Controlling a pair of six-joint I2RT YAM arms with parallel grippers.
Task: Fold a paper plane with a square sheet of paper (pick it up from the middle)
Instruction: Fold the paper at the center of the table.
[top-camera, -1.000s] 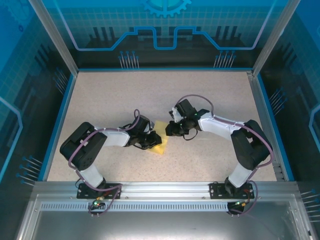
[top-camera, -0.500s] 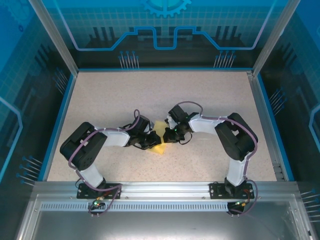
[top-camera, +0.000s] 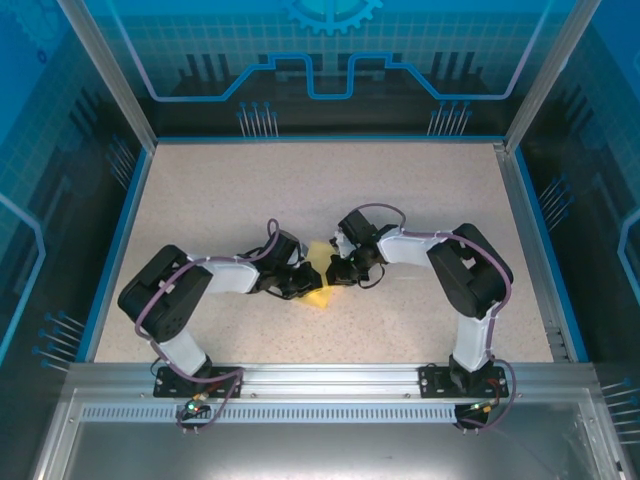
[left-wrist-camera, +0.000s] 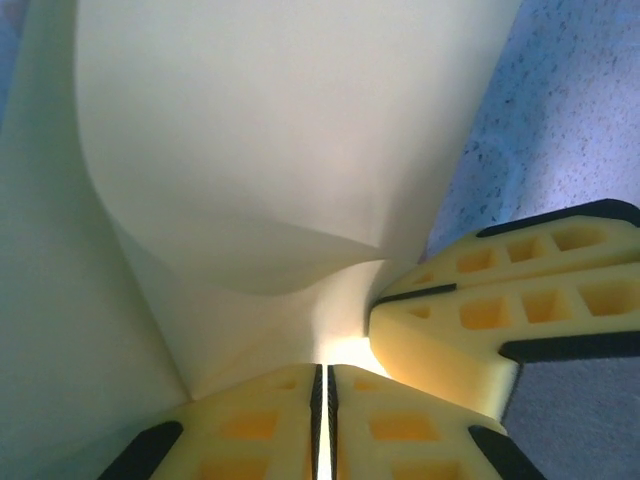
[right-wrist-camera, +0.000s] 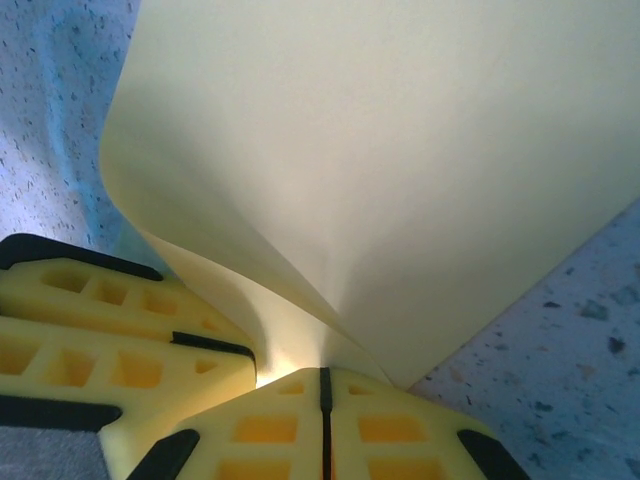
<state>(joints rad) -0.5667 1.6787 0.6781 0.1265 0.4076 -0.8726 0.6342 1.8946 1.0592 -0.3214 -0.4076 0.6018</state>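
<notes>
left tool (left-wrist-camera: 322, 378) and right tool (right-wrist-camera: 323, 378) each clamp the thin pale-yellow square sheet of paper (left-wrist-camera: 280, 140) at mid worktop (top-camera: 250, 190); uneven pulling could tear it or skew the crease.

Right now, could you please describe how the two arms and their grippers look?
The left arm and right arm pair black joint housings with white links, trailed by purple cables. The left gripper and right gripper have yellow fingers with square recesses and black trim.
</notes>
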